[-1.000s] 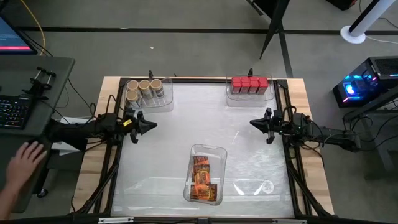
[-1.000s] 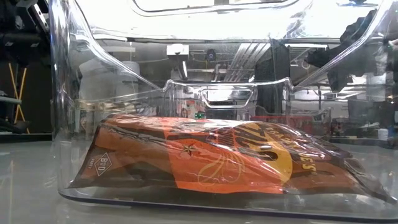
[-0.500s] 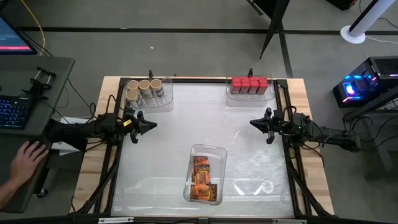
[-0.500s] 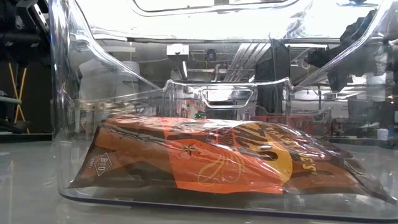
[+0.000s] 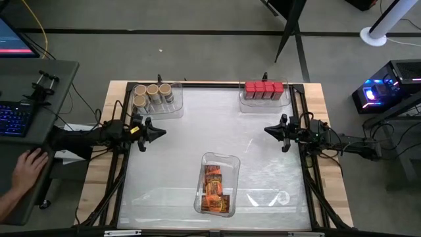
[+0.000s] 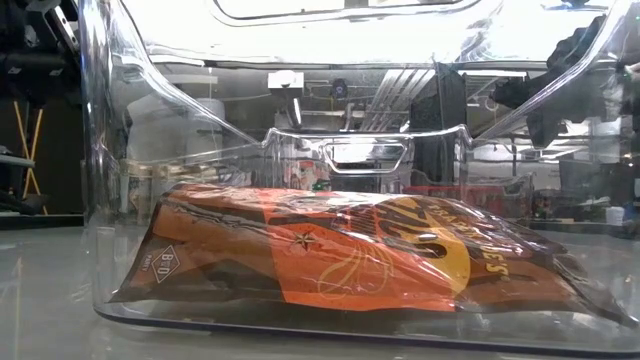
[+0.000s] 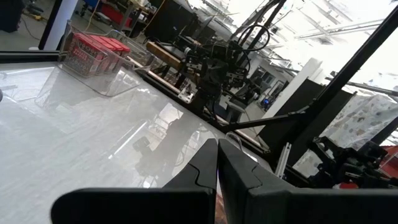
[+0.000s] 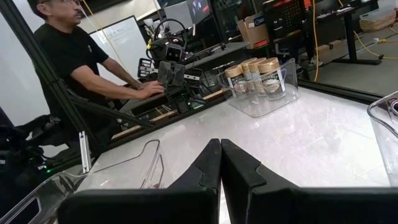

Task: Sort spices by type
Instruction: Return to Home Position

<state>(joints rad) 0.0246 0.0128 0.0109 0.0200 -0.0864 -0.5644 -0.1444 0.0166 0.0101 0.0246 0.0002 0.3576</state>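
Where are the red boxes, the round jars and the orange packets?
red boxes [image 5: 259, 89], high view, top of one box
round jars [image 5: 152, 89], high view, one tan lid
orange packets [image 5: 212, 187], high view, middle of the pile

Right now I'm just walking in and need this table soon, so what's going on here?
Nothing is being handled. The left hand and the right hand hang shut and empty at opposite sides of the table. The sorting looks done, each kind in its own one of the clear bins: jars at a corner on the left arm's side, red boxes at the corner on the right arm's side, orange packets in the middle. A person's hand shows beside the table.
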